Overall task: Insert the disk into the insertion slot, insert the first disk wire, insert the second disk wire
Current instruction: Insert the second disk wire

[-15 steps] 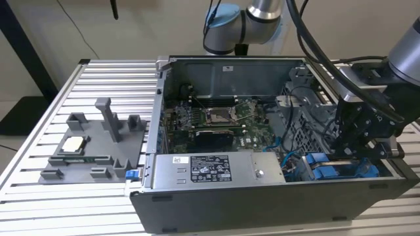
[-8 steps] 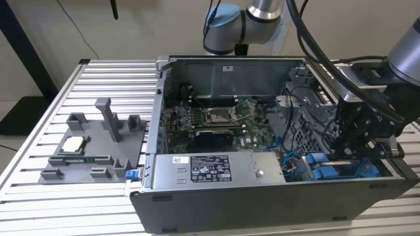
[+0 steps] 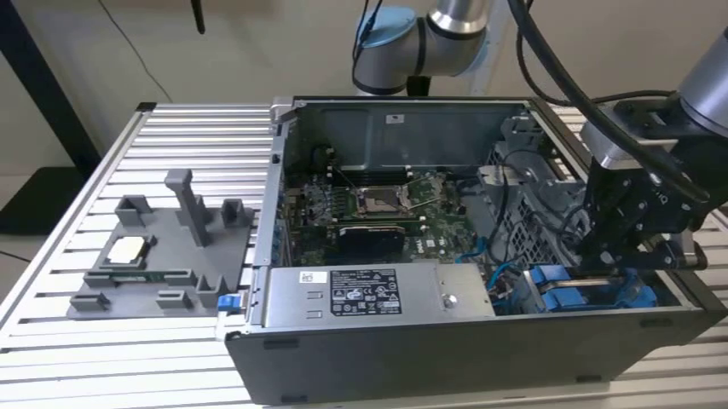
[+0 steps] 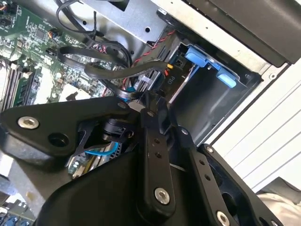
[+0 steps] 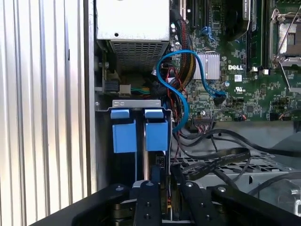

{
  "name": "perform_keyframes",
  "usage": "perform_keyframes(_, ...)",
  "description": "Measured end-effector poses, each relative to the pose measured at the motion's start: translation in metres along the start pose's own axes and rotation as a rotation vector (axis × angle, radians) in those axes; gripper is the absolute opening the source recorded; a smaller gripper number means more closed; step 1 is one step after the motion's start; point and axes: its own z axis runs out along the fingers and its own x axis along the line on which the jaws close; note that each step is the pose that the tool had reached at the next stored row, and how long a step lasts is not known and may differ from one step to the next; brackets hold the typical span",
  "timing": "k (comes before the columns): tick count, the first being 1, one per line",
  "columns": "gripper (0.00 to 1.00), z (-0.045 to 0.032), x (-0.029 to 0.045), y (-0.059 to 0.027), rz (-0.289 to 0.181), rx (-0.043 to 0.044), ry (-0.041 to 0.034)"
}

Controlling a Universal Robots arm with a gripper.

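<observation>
While the arm reached into the open computer case, the gripper hung low in the drive bay corner at the exterior view's right, just above the blue carriers. In the first wrist view the fingers sat close together at the rear edge of the right-hand blue carrier, the disk, which stood on edge in the insertion slot beside a second blue carrier. The jaws looked nearly closed on something thin and black at that edge, a connector or wire end; couldn't tell which. A light blue cable looped from the motherboard toward the bay. The power supply lay along the case's front. A grey fixture tray sat on the slatted table, right beside the case.
</observation>
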Motion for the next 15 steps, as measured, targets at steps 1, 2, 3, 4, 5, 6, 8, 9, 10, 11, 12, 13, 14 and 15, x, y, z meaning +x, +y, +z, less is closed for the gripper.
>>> perform_keyframes(1, 0.24, -0.0021, -0.0002, 0.0001, 0.000, 0.0000, 0.0001)
perform_keyframes(2, 0.24, -0.0037, -0.0004, 0.0001, 0.000, 0.0000, 0.0001)
perform_keyframes(3, 0.24, -0.0038, -0.0004, 0.0001, 0.000, 0.0000, 0.0011)
perform_keyframes(4, 0.24, -0.0036, -0.0004, 0.0001, 0.000, 0.0001, 0.0026)
perform_keyframes(5, 0.24, -0.0038, -0.0003, 0.0001, 0.001, 0.0001, 0.0031)
perform_keyframes(6, 0.24, -0.0038, -0.0003, 0.0001, 0.001, 0.0001, 0.0031)
perform_keyframes(8, 0.24, -0.0040, -0.0004, 0.0001, 0.001, 0.0005, 0.0018)
perform_keyframes(9, 0.24, -0.0040, -0.0004, 0.0001, 0.001, 0.0005, 0.0017)
perform_keyframes(10, 0.24, -0.0040, -0.0004, 0.0001, 0.000, 0.0006, 0.0017)
perform_keyframes(11, 0.24, -0.0040, -0.0004, 0.0001, 0.001, 0.0006, 0.0017)
perform_keyframes(12, 0.24, -0.0040, -0.0004, 0.0001, 0.001, 0.0006, 0.0017)
perform_keyframes(13, 0.24, -0.0039, -0.0004, 0.0001, 0.001, 0.0006, 0.0016)
perform_keyframes(14, 0.24, -0.0039, -0.0004, 0.0001, 0.001, 0.0006, 0.0017)
perform_keyframes(15, 0.24, -0.0039, -0.0004, 0.0001, 0.001, 0.0006, 0.0017)
